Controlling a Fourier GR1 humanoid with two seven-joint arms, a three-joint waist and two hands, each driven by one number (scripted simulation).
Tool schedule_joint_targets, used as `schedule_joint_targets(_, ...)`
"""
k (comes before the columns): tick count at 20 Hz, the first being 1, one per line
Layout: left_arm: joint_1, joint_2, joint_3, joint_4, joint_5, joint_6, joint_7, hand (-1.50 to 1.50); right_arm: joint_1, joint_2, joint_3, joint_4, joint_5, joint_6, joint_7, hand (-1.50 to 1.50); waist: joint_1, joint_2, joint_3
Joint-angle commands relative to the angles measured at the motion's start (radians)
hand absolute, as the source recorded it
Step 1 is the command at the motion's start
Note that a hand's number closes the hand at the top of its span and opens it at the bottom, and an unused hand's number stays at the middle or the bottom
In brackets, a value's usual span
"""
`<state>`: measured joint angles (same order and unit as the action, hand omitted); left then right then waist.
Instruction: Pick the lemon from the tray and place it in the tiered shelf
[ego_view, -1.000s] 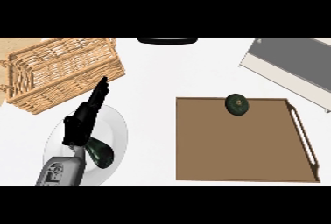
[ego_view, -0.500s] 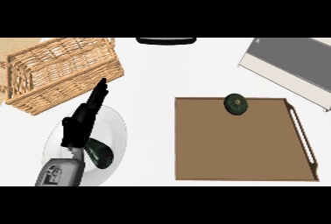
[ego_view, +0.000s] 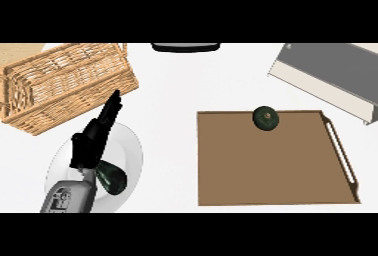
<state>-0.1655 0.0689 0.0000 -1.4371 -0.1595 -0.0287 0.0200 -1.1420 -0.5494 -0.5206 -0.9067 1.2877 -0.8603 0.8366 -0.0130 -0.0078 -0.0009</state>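
Nothing is grasped yet. The dark round fruit (ego_view: 265, 117), the only thing on the tray (ego_view: 277, 165), lies at its far edge and stands in for the lemon. The left hand (ego_view: 94, 137), fingers straight and empty, hangs over a plate (ego_view: 131, 150) on the desk. Next, I judge, a hand must cross to the fruit, then carry it to the shelf (ego_view: 325, 77).
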Motion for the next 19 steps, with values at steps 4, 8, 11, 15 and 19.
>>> schedule_joint_targets(4, 0.010, 0.002, 0.007, -0.062, 0.008, 0.007, 0.062, 0.00, 0.108, -0.027, -0.077, -0.325, 0.016, 0.162, 0.191, -1.50, -0.032, -0.014, 0.000)
schedule_joint_targets(8, 0.058, 0.022, 0.018, -0.063, 0.014, -0.006, 0.028, 0.00, 0.238, 0.000, -0.116, -0.496, -0.024, 0.368, 0.267, -1.50, -0.055, -0.022, 0.000)
schedule_joint_targets(11, 0.051, 0.052, 0.049, -0.041, 0.020, -0.015, 0.022, 0.00, 0.318, 0.030, -0.111, -0.676, -0.047, 0.497, 0.299, -1.50, -0.070, -0.025, -0.001)
schedule_joint_targets(15, 0.048, 0.014, 0.044, -0.027, 0.010, 0.028, 0.018, 0.00, 0.453, 0.001, -0.164, -0.843, -0.144, 0.682, 0.277, -1.50, -0.099, -0.028, 0.000)
schedule_joint_targets(19, 0.080, 0.019, 0.039, -0.066, 0.022, 0.009, 0.023, 0.00, 0.590, 0.046, -0.250, -1.102, -0.257, 0.797, 0.302, -1.50, -0.089, -0.028, 0.001)
